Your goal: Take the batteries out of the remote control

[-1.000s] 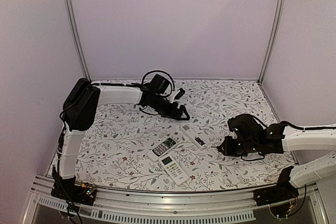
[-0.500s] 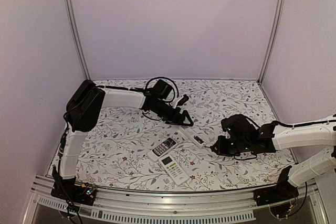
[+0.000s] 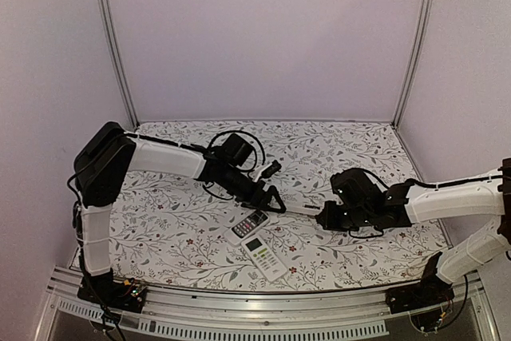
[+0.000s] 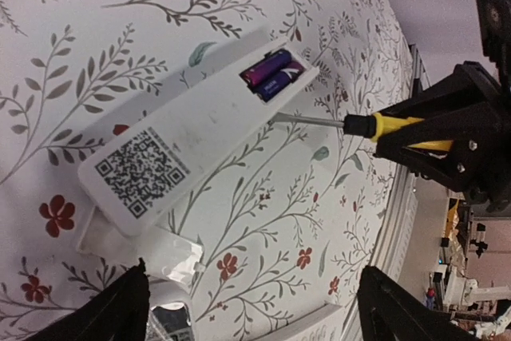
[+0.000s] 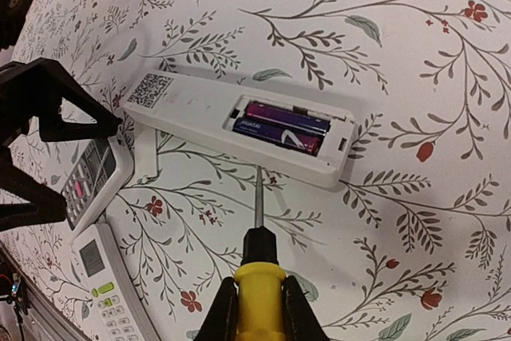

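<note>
A dark-keyed remote [image 3: 249, 224] and a white remote [image 3: 265, 255] lie face-up together on floral tablecloth [image 3: 176, 213]; yellow-handled screwdriver [image 5: 257, 277] above it.

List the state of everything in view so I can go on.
remote control: face down, compartment open.
batteries: two, both seated in the compartment.
screwdriver: held by its yellow handle, tip at the remote's edge beside the compartment.
right gripper: shut on the screwdriver.
left gripper: open, empty, above the remote's QR-code end.
two other remotes: face up, near the front edge.
</note>
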Tool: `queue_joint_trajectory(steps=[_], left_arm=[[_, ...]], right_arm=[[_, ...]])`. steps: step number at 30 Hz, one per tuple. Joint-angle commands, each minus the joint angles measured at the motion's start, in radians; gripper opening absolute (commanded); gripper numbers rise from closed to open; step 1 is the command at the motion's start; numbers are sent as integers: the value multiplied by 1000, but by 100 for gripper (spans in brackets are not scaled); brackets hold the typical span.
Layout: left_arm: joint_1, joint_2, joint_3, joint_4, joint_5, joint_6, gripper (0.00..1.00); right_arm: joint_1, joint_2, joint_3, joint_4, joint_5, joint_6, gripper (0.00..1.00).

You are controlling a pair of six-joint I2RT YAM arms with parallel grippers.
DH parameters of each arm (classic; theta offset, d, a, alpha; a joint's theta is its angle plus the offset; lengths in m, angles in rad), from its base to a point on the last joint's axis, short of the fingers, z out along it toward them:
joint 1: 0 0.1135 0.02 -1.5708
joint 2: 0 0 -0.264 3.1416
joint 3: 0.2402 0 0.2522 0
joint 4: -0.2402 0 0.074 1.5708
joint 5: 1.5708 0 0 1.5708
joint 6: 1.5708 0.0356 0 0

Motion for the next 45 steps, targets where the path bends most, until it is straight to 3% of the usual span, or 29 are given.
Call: queue_joint_trajectory(steps=[1, 8, 13, 26, 37, 40, 45], left_arm=[[-38, -68, -66, 27, 11, 53, 90], [-48, -134, -76, -19, -123, 172, 91], [-48, -93, 12, -49, -227, 236, 92], [-55, 124, 218, -66, -244, 486, 94], [-91, 117, 172, -47, -252, 574, 96], [-112, 94, 127, -32, -315, 593, 92], [-137, 82, 111, -26, -379, 616, 76]], right_arm=[[-12, 32, 32, 15, 50, -44, 0], [-15, -27, 51, -56, 82, -72, 0], [-15, -157, 23, -104, 111, -70, 0], [-31, -279, -39, -130, 147, -56, 0], [-31, -346, -80, -122, 141, -39, 0], [-31, -343, -79, -121, 141, -40, 0], [-31, -340, -77, -116, 141, -42, 0]])
